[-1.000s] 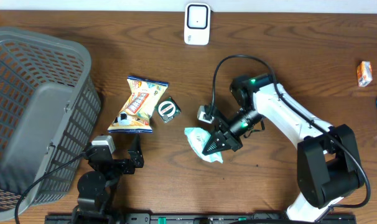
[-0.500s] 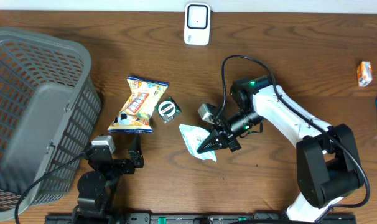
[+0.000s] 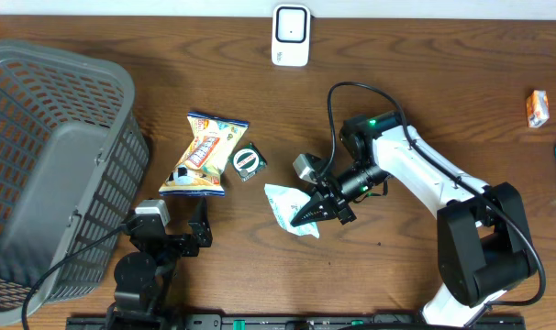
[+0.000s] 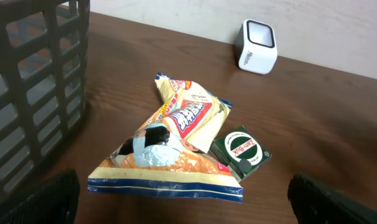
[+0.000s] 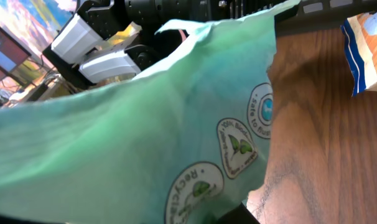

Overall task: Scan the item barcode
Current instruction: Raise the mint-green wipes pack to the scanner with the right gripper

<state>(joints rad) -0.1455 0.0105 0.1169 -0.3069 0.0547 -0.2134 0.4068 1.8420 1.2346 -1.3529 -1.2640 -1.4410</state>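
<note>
Right hand (image 3: 303,212) is clamped tight on the pale green packet (image 3: 283,207), gripping its right edge. The packet juts out to the hand's left, over the middle of the table (image 3: 425,73). In the right wrist view, green film with round recycling marks fills the frame. The white scanner (image 3: 290,35) sits well apart at the far edge. Left hand (image 4: 187,200), fingers spread wide, holds nothing and faces the snack bag (image 4: 170,152).

Dark wooden table (image 3: 443,82), white wall (image 4: 338,31)
</note>
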